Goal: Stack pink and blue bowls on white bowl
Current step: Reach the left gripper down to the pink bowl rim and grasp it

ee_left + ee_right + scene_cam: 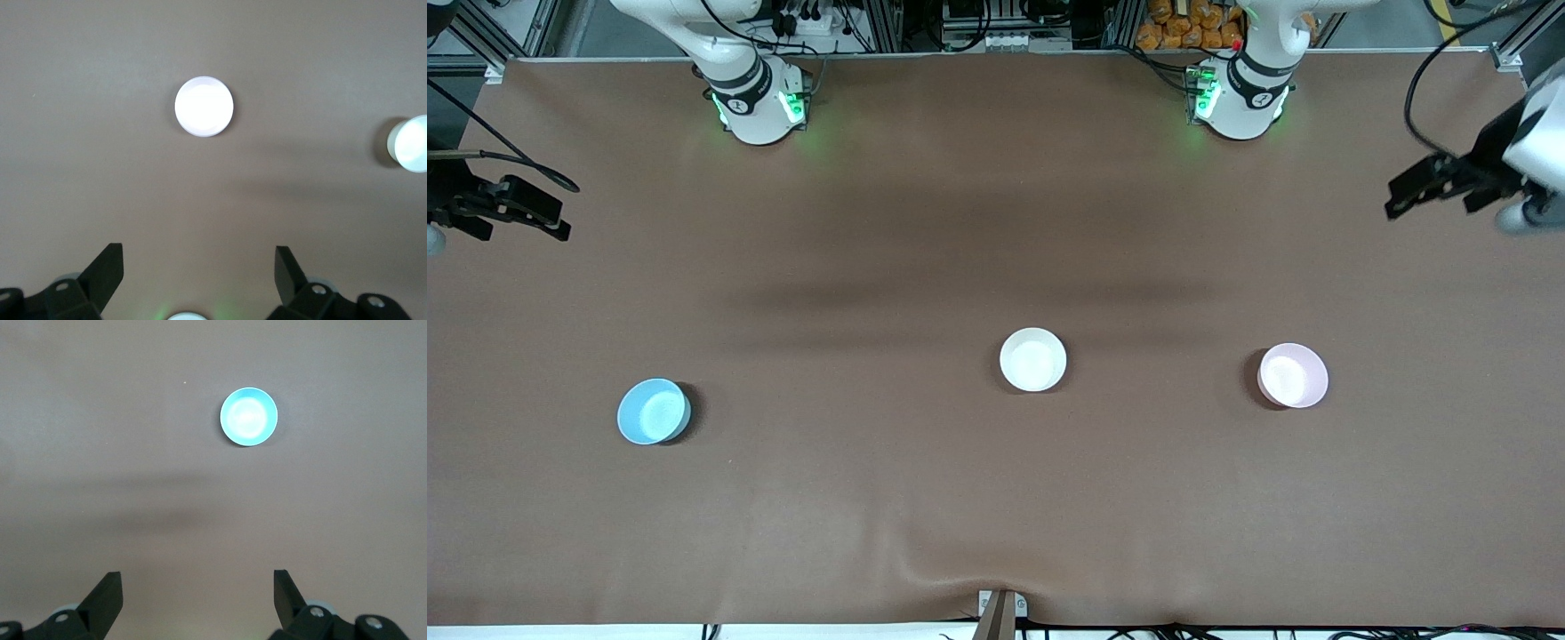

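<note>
Blue bowl (654, 411) lies well apart from right hand (525, 213), fingers spread.

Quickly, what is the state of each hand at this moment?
Left hand: open, holding nothing, high over the brown table.
Right hand: open, holding nothing, high over the table.

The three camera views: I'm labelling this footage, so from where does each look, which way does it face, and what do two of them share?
Front view: high across the table, facing both arm bases; sees the blue bowl, white bowl, pink bowl, left gripper and right gripper.
Left wrist view: on the left arm's wrist, looking down past its open jaws at the pink bowl.
Right wrist view: on the right arm's wrist, looking down past its open jaws at the blue bowl.
Shared: the front and left wrist views both show the pink bowl.
</note>
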`<state>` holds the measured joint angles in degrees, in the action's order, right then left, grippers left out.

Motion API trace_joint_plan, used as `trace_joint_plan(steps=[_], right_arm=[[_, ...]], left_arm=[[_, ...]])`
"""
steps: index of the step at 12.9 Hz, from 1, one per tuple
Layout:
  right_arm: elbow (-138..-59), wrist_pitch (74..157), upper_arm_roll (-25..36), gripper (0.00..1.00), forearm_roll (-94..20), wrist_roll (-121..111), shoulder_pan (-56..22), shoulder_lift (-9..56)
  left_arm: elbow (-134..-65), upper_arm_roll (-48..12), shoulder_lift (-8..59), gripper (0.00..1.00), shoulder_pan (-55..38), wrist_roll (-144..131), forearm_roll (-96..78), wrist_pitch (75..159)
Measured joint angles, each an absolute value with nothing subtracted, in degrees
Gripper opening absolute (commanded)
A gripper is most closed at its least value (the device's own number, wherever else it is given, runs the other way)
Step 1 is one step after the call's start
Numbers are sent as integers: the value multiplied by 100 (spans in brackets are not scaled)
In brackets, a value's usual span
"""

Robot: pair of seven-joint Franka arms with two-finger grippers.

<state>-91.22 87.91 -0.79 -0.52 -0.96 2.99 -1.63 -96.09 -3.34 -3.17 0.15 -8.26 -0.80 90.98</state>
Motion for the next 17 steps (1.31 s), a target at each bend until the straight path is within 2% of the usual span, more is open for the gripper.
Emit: trace_joint_plan(steps=[3,6,13,17], right_arm=[[-9122,8790,-79,100,-52,-96,299,-167],[-9127,8794,-81,100,-51,-96,292,-167],[-9137,8820,-74,100,-50,-96,293,-165],[-9138,8822,-74,100,-50,-96,293,-165]], left_arm=[[-10498,-322,-32,100,67,-826,-79,10418],[-11108,-318,485,100,151,-826,-78,11639],[-11704,-304,2167,100,884,-196,-77,14264],[-11729,-335,2533,100,946,-115,-77,14606]])
